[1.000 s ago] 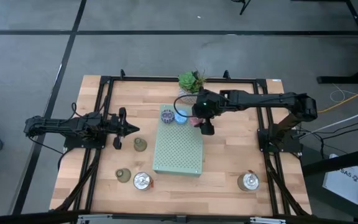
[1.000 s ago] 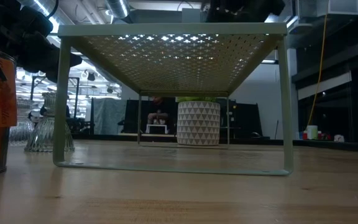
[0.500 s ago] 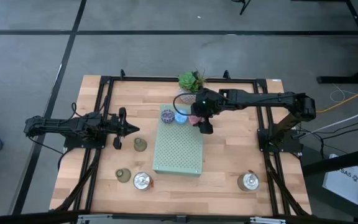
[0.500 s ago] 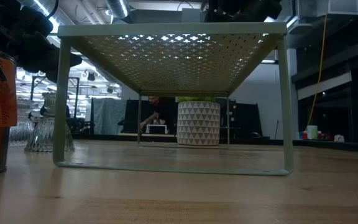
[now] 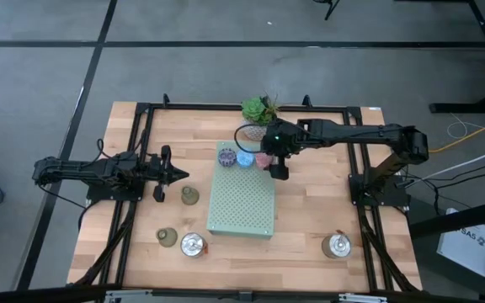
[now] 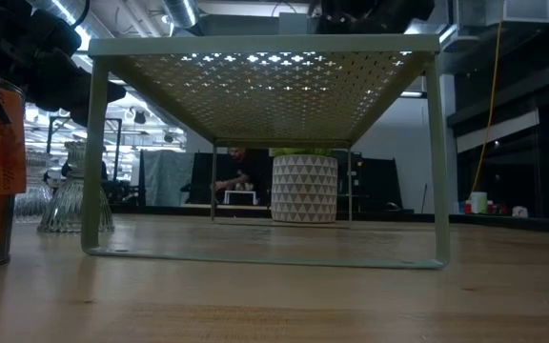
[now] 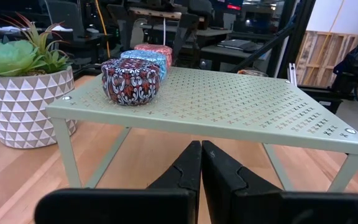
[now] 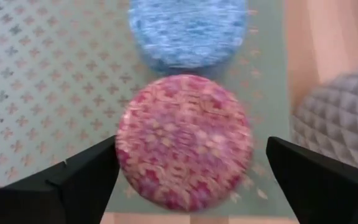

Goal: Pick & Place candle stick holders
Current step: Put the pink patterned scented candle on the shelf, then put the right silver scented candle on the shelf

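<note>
Worktop (image 5: 310,227): light wood planks, centre of the high view, with grey floor on all sides. One pale green perforated shelf (image 5: 241,198) stands at its middle on thin legs, open underneath.

Holders counted, seven. Three on the shelf's upper edge in a row: purple (image 5: 226,155), blue (image 5: 245,157), pink (image 5: 263,162), each close beside the next. Two silver: one (image 5: 193,245) at lower left of the shelf, one (image 5: 338,246) at lower right of the worktop. Two olive (image 5: 190,195) (image 5: 167,237), left of the shelf. One succulent pot (image 5: 258,111) sits above the shelf at the upper edge.

Right claw (image 5: 278,167): over the shelf's upper right corner, spread wide, a finger (image 8: 82,177) on either side of the pink holder, neither touching.

Left claw (image 5: 175,175): left of the shelf, pressed together, empty.

The shelf's lower half is bare, as is the worktop right of it but for the silver holder.
</note>
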Tool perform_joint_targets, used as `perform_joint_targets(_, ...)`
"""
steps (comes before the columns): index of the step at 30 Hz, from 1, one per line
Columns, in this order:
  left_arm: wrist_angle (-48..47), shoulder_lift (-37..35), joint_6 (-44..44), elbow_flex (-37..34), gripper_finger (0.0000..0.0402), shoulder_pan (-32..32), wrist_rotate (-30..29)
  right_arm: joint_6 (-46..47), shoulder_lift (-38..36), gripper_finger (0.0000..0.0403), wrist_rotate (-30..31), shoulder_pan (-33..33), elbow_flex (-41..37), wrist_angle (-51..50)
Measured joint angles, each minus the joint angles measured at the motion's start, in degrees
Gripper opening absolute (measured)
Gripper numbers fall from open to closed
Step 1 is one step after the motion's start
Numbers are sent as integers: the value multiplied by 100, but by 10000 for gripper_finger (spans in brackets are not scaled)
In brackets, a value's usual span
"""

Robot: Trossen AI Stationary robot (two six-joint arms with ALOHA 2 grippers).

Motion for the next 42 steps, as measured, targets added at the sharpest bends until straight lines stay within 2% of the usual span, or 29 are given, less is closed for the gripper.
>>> perform_joint_targets(11,1,2,0,0,6,0,0,477,-8,400,291,349,495,-1344)
perform_joint_targets(21,2,0,0,0,6,0,0,1418,-359,400,202,804,462,-1878)
perform_joint_targets(34,0,2,0,0,6,-2,0,3112,-636,399,799,1961,235,-1848)
perform_joint_targets(42,0,2,0,0,6,-2,0,4225,-674,399,1441,2902,105,-1655)
